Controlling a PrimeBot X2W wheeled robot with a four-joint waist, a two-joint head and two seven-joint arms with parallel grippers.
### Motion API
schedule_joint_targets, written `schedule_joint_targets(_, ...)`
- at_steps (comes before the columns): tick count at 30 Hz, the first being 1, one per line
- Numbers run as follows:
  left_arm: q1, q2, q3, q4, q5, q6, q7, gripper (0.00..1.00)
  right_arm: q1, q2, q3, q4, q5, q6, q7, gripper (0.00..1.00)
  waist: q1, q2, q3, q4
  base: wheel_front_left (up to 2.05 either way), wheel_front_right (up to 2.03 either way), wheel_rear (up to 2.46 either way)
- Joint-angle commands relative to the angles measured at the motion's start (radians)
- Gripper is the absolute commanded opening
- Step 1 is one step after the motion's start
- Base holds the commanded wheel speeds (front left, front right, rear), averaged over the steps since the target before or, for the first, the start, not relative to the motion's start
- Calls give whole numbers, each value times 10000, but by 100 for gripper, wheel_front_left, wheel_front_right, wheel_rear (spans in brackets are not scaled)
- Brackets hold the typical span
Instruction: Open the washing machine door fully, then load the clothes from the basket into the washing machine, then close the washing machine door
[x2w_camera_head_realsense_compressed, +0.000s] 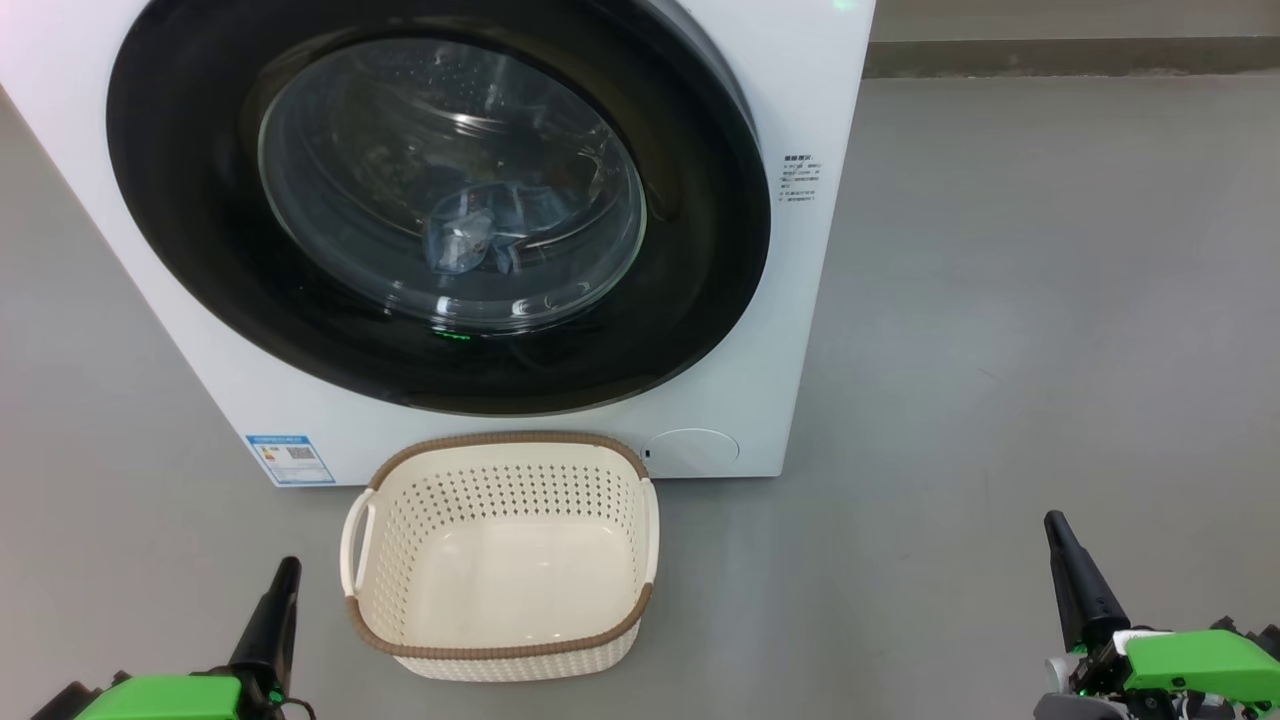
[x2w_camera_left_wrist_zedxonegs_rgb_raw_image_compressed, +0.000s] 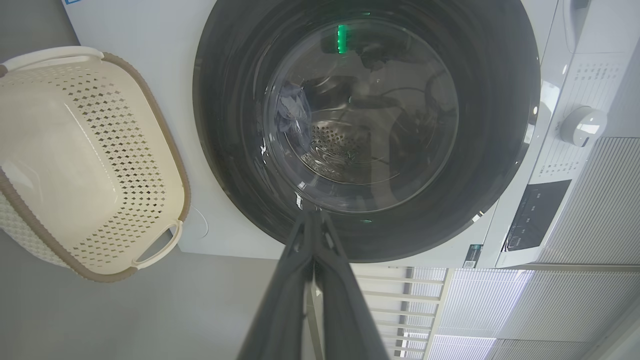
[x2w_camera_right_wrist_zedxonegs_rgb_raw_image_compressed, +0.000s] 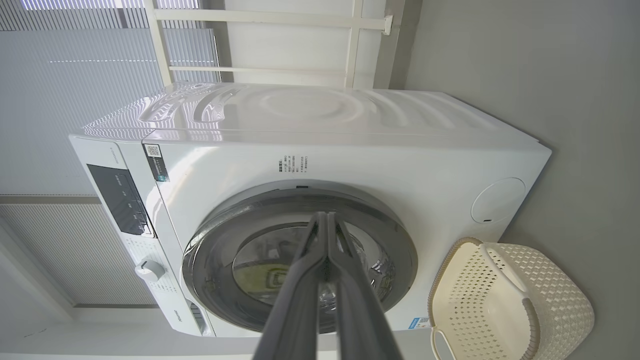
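Observation:
The white washing machine (x2w_camera_head_realsense_compressed: 840, 100) stands ahead with its washing machine door (x2w_camera_head_realsense_compressed: 200, 250) shut flat against the front. Through the glass I see the clothes (x2w_camera_head_realsense_compressed: 470, 235), light blue cloth lying low in the drum. The cream basket (x2w_camera_head_realsense_compressed: 500, 490) sits on the floor right before the machine with nothing in it. My left gripper (x2w_camera_head_realsense_compressed: 290, 565) is shut at the lower left, short of the basket's left handle. My right gripper (x2w_camera_head_realsense_compressed: 1055, 520) is shut at the lower right, well clear of the basket. In the left wrist view the shut left gripper (x2w_camera_left_wrist_zedxonegs_rgb_raw_image_compressed: 314, 215) points at the door's rim (x2w_camera_left_wrist_zedxonegs_rgb_raw_image_compressed: 500, 100).
Grey floor (x2w_camera_head_realsense_compressed: 1050, 300) lies open to the right of the machine. A blue sticker (x2w_camera_head_realsense_compressed: 290, 460) and a round filter cover (x2w_camera_head_realsense_compressed: 692, 450) mark its lower front. The control panel with a white knob (x2w_camera_left_wrist_zedxonegs_rgb_raw_image_compressed: 582, 125) sits beside the door; white blinds and a railing (x2w_camera_right_wrist_zedxonegs_rgb_raw_image_compressed: 260, 20) stand behind.

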Motion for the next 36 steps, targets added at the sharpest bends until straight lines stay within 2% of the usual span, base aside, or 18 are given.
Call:
schedule_joint_targets(1, -425, 130, 378, -299, -147, 25, 55, 0, -438, -17, 211, -329, 141, 16, 82, 0, 0, -1, 0, 1, 0, 0, 0)
schedule_joint_targets(36, -427, 106, 410, -299, -119, 27, 81, 0, -438, -17, 211, -329, 141, 16, 82, 0, 0, -1, 0, 1, 0, 0, 0)
